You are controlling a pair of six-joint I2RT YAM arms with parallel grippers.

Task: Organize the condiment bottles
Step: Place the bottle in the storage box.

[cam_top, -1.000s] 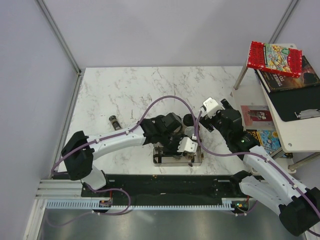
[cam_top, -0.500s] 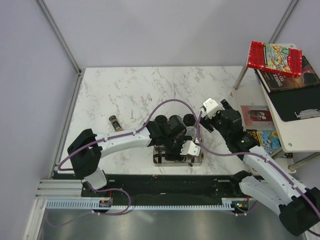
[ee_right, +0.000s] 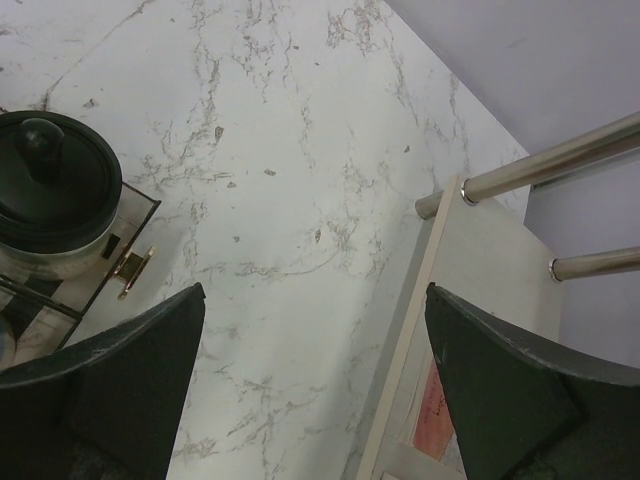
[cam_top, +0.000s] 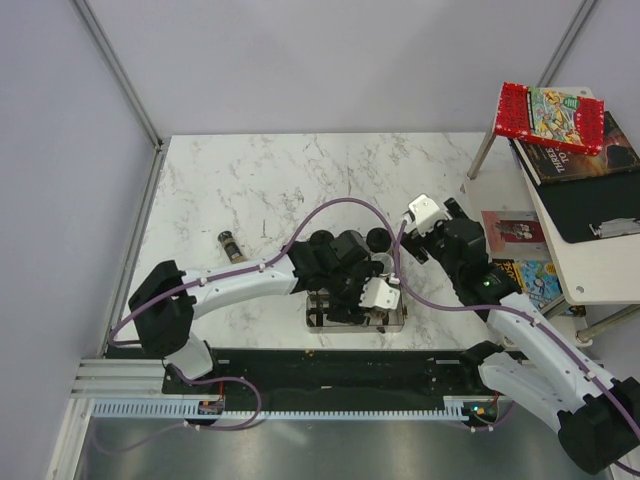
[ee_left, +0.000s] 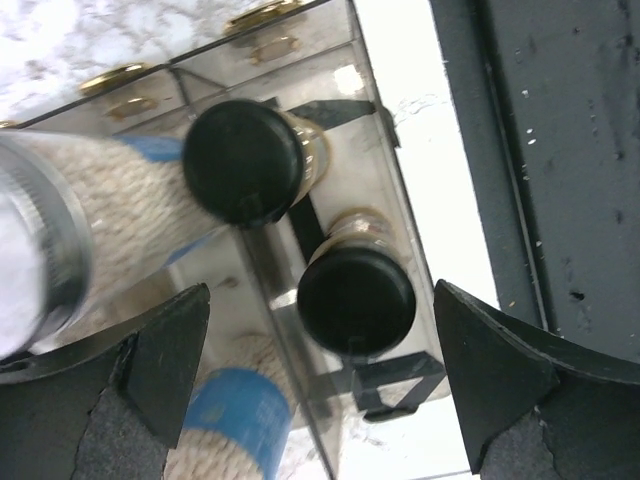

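Observation:
My left gripper [cam_top: 360, 303] hangs open over the clear rack [cam_top: 318, 322] near the table's front edge. In the left wrist view its jaws [ee_left: 320, 300] stand wide on either side of a dark-capped brown bottle [ee_left: 355, 300] standing upright in the rack [ee_left: 372, 130]. A second dark-capped bottle [ee_left: 245, 160] stands behind it. Two beige-filled, blue-labelled bottles [ee_left: 120, 210] [ee_left: 225, 420] stand in the compartment beside them. Another slim brown bottle [cam_top: 230, 246] lies on the marble to the left. My right gripper [cam_top: 408, 238] is open and empty [ee_right: 315, 300] beside a black-lidded jar [ee_right: 50, 190].
A pale side table [cam_top: 575, 262] with metal legs [ee_right: 550, 165] stands to the right, carrying books [cam_top: 550, 115] and papers. A black base rail [cam_top: 330, 370] runs along the near edge. Grey wall panels close off the back and the left side.
My left gripper has opened and let go of the dark-capped bottle, which now stands in the rack. The left arm shifted slightly. The right arm has not moved.

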